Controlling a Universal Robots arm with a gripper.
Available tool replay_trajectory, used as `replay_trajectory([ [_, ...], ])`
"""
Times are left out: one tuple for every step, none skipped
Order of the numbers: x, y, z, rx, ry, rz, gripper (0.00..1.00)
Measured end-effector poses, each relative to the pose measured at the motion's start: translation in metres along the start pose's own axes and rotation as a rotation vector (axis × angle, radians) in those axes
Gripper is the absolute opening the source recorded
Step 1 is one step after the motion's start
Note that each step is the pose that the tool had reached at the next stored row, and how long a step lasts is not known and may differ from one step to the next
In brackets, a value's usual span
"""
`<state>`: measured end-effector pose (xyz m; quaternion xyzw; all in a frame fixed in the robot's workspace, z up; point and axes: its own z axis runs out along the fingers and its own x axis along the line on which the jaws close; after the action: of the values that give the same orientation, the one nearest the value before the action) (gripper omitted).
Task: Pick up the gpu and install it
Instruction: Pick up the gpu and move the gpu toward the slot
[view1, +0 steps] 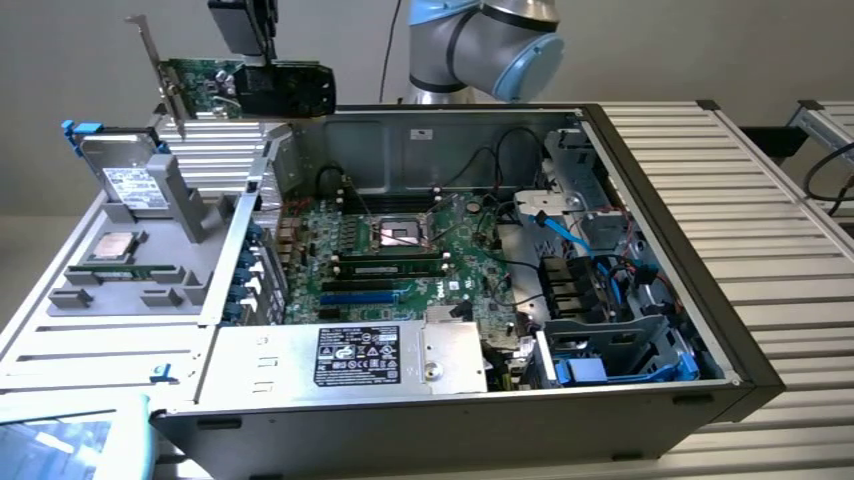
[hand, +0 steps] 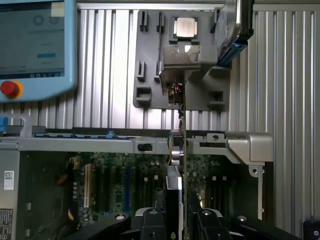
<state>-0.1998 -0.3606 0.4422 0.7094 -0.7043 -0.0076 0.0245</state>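
Observation:
The gpu (view1: 214, 85) is a green card with a black cooler block (view1: 291, 88) and a silver end bracket (view1: 151, 60). It hangs upright in the air above the far left corner of the open computer case. My gripper (view1: 259, 58) comes down from above and is shut on the card's top edge. In the wrist view the gpu (hand: 182, 125) is seen edge-on, running from between my fingers (hand: 150, 222) out over the case rim, with its bracket (hand: 180, 57) at the far end. Below it lies the green motherboard (view1: 400, 260) with its expansion slots (hand: 127, 182).
A grey fixture tray (view1: 134, 285) beside the case carries a silver hard drive (view1: 130, 185), a CPU (view1: 118, 246) and a memory stick. A teach pendant (hand: 35, 45) lies on the slatted aluminium table (view1: 747, 170). Cables and drive bays (view1: 601, 290) fill the case's right side.

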Motion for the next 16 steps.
replay_trajectory([
  [0.000, -0.0042, -0.0002, 0.0000, 0.0000, 0.000, 0.28],
  [0.000, -0.0087, -0.0004, 0.0001, -0.0001, 0.000, 0.28],
  [0.000, -0.0127, -0.0005, 0.0001, -0.0001, 0.000, 0.28],
  [0.000, -0.0167, -0.0007, 0.0001, -0.0001, 0.000, 0.28],
  [0.000, -0.0206, -0.0009, 0.0001, -0.0001, 0.000, 0.28],
  [0.000, -0.0243, -0.0011, 0.0001, -0.0001, 0.000, 0.28],
  [0.000, -0.0278, -0.0012, 0.0001, -0.0001, 0.000, 0.28],
  [0.000, -0.0312, -0.0014, 0.0001, -0.0001, 0.000, 0.28],
  [0.000, -0.0345, -0.0015, 0.0001, -0.0001, 0.000, 0.28],
  [0.000, -0.0378, -0.0017, 0.0001, -0.0001, 0.000, 0.28],
  [0.000, -0.0409, -0.0018, 0.0001, -0.0001, 0.000, 0.28],
  [0.000, -0.0442, -0.0020, 0.0001, -0.0001, 0.000, 0.28],
  [0.000, -0.0474, -0.0021, 0.0001, 0.0000, 0.000, 0.28],
  [0.000, -0.0506, -0.0022, 0.0001, -0.0001, 0.000, 0.28],
  [0.000, -0.0534, -0.0024, 0.0001, -0.0001, 0.000, 0.28],
  [0.000, -0.0562, -0.0026, 0.0000, 0.0000, 0.000, 0.28],
])
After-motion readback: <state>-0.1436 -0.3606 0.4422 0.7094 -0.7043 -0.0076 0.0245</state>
